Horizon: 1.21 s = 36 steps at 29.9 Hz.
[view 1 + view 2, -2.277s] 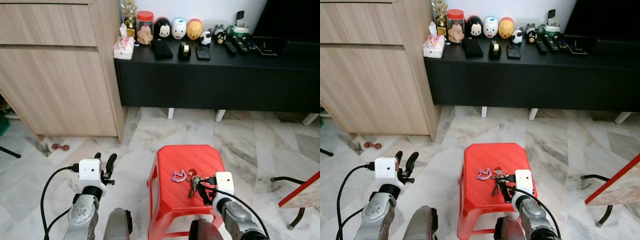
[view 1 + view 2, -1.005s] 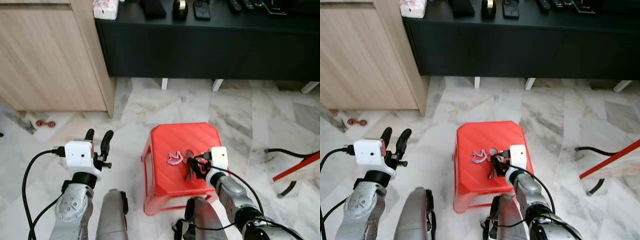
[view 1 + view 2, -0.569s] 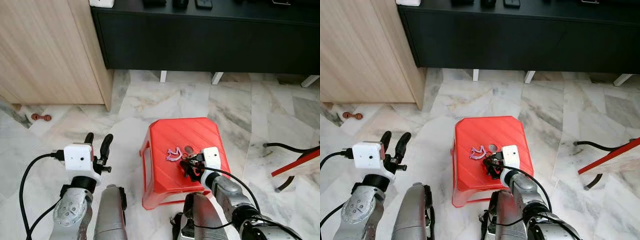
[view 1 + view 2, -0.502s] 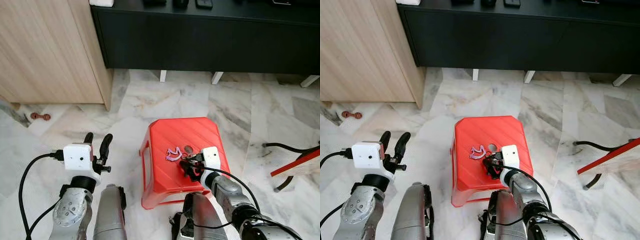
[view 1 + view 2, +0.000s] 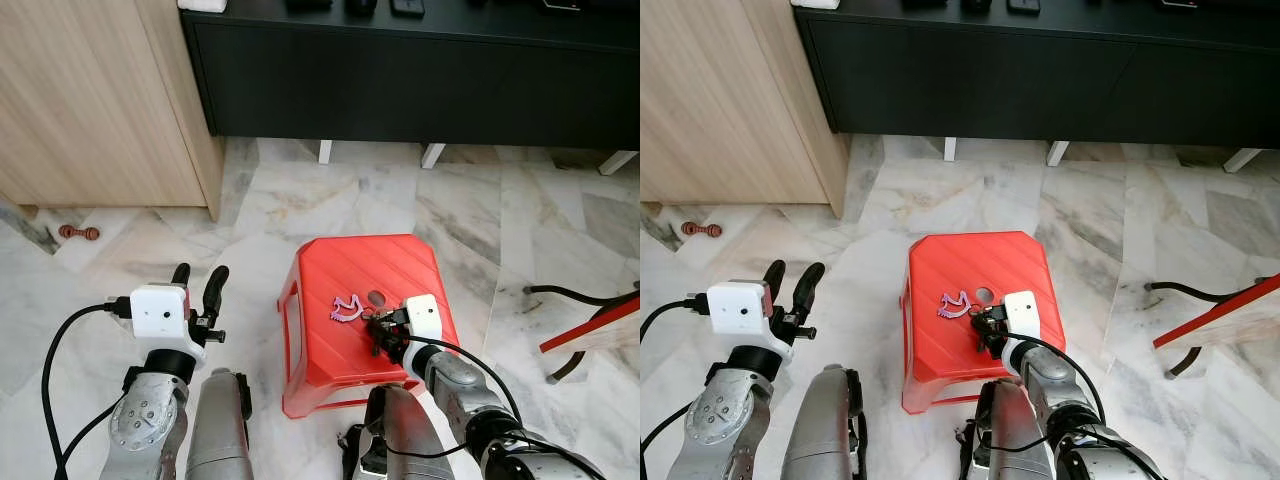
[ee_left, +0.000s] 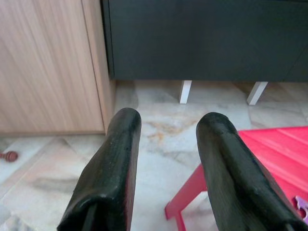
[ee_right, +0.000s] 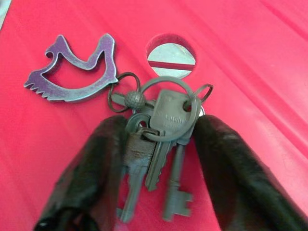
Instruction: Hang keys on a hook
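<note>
Hovering left of red stool (image 5: 340,275), left gripper (image 5: 196,291) spread, empty. Right gripper (image 7: 159,192) straddling keys (image 7: 159,144) on stool top, fingers (image 7: 226,168) apart; three keys, lettering unreadable; one purple bird charm (image 7: 77,72).

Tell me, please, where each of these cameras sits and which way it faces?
Left eye view: on the head, looking down at the red stool on the marble floor; both arms show.
Right eye view: beside it, same scene, slightly shifted.
Left wrist view: on the left arm, along the open left tool toward the black cabinet.
Right wrist view: on the right arm, along the right tool, its fingers either side of the keys.
Both wrist views share the stool.
</note>
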Available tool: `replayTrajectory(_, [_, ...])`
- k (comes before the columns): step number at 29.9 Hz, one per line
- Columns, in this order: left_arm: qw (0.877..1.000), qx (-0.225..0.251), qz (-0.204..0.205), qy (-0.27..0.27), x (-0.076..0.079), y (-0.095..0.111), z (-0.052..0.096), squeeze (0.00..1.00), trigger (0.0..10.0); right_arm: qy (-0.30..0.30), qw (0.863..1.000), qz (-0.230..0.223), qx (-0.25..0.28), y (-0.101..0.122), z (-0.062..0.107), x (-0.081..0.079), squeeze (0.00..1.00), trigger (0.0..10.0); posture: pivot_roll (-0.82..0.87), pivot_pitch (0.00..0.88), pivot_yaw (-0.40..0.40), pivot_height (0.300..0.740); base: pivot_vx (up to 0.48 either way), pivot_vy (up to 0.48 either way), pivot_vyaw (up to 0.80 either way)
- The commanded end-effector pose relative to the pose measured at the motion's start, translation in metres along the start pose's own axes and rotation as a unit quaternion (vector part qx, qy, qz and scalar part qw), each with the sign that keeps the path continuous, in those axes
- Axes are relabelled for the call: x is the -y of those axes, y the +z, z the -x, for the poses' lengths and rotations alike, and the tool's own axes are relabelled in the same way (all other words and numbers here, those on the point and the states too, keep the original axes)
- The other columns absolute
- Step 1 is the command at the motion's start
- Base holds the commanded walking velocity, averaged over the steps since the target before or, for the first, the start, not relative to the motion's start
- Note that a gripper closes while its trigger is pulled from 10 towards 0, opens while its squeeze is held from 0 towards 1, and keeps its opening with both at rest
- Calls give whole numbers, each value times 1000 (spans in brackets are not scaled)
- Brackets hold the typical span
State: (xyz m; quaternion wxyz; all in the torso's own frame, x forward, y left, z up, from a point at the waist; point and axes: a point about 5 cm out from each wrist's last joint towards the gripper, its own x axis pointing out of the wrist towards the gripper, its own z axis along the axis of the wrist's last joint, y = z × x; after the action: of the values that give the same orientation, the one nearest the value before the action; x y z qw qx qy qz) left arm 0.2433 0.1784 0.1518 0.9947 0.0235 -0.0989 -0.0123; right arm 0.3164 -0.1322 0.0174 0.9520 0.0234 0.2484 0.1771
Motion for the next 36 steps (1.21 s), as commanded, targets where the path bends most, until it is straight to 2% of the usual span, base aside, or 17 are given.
replayTrajectory(1, [1000, -23, 6, -5, 2, -8, 2, 0, 10000, -8, 999, -13, -37, -21, 6, 3, 0, 0, 223, 317, -139, 608, 0, 0, 0])
replayTrajectory(6, [1000, -21, 6, -7, 2, -9, -2, 0, 10000, -15, 999, -15, -35, -20, 6, 5, 0, 0, 221, 308, -136, 608, 0, 0, 0])
replayTrajectory(20, [1000, -7, 3, -11, 3, -11, -24, 0, 10000, -33, 999, -27, -9, -13, 7, 11, 0, 0, 201, 215, -131, 608, 0, 0, 0])
replayTrajectory(29, [1000, 13, 1, -5, 0, -10, -40, 0, 10000, -77, 993, -50, 69, 4, 12, 27, 0, 0, 187, 146, -130, 608, 0, 0, 0])
replayTrajectory(31, [1000, 18, 3, -5, 1, -11, -45, 0, 10000, -103, 987, -60, 106, 10, 16, 35, 0, 0, 183, 131, -127, 608, 0, 0, 0])
replayTrajectory(36, [1000, 20, 2, -4, 1, -14, -50, 0, 10000, -130, 978, -68, 148, 17, 22, 43, 0, 0, 173, 100, -123, 608, 0, 0, 0])
